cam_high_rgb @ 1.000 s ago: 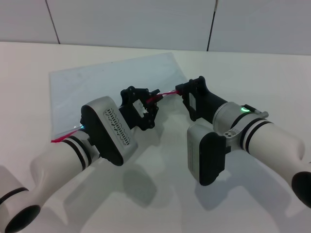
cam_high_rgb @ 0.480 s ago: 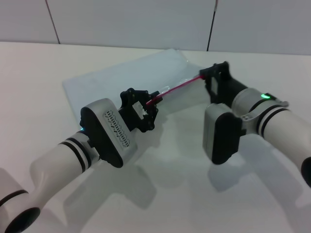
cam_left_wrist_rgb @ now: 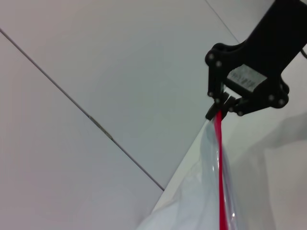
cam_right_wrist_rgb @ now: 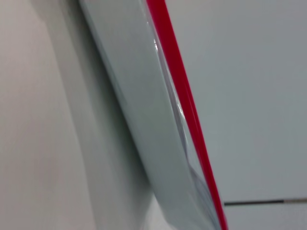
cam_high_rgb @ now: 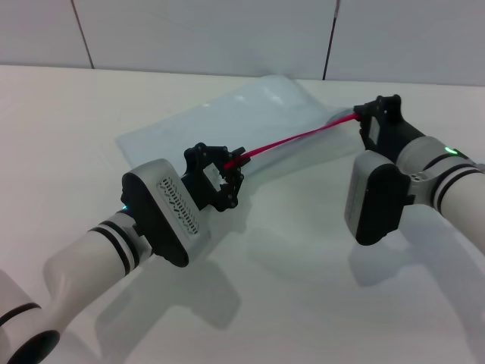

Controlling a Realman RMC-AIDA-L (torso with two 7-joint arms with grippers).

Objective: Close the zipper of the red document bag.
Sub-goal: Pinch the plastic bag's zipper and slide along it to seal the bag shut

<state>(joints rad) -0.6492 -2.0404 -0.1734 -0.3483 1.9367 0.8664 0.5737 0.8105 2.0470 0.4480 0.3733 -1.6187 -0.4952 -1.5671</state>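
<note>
The red document bag, a flat pale blue-grey pouch, lies on the white table with its near edge lifted. Its zipper is a thin red strip stretched taut between my two grippers. My left gripper is shut on the strip partway along, short of its left end. My right gripper is shut on the zipper at its far right end. In the left wrist view the zipper runs up to the right gripper, which pinches it. The right wrist view shows the zipper, the bag, the table and the wall.
The white table stretches in front of both arms. A pale panelled wall with dark seams rises just behind the bag's far edge.
My right gripper has moved right, pulling the zipper's end with it, so the red strip between the grippers is now much longer. The bag has shifted right. The left gripper has barely moved.
</note>
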